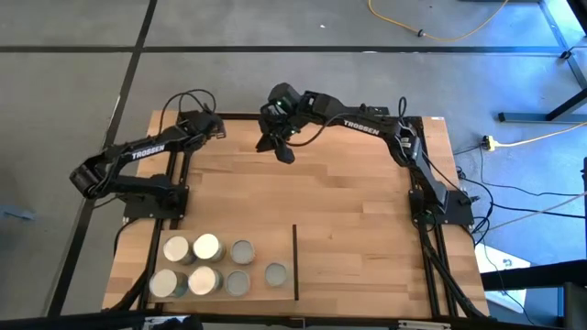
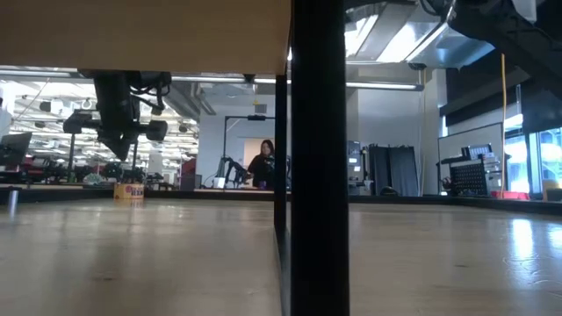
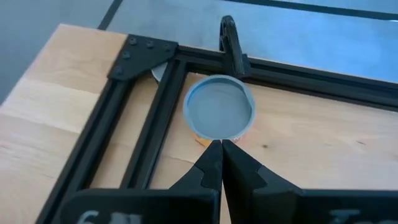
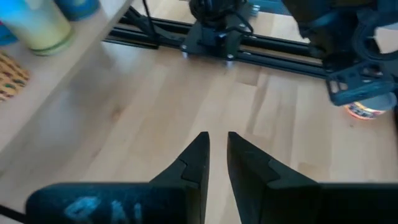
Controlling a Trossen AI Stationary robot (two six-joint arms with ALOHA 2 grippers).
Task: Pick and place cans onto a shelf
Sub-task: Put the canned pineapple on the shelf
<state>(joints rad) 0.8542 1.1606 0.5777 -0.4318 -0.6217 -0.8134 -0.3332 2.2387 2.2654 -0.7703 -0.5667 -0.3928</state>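
We are reaching our right gripper [image 1: 286, 152] out over the far middle of the table [image 1: 348, 220], the arm bent in from the right side, fingers nearly closed and holding nothing. Our left gripper [image 3: 221, 149] is hanging at the far left corner beside the black frame [image 3: 149, 112], fingers pressed together, just above a grey-topped can [image 3: 219, 112]. Seven cans [image 1: 205, 266] are standing clustered on the shelf [image 1: 138, 257] near the black strip [image 1: 295, 261].

A yellow cable [image 1: 431, 32] crosses the floor; a person [image 2: 262, 164] sits beyond the table.
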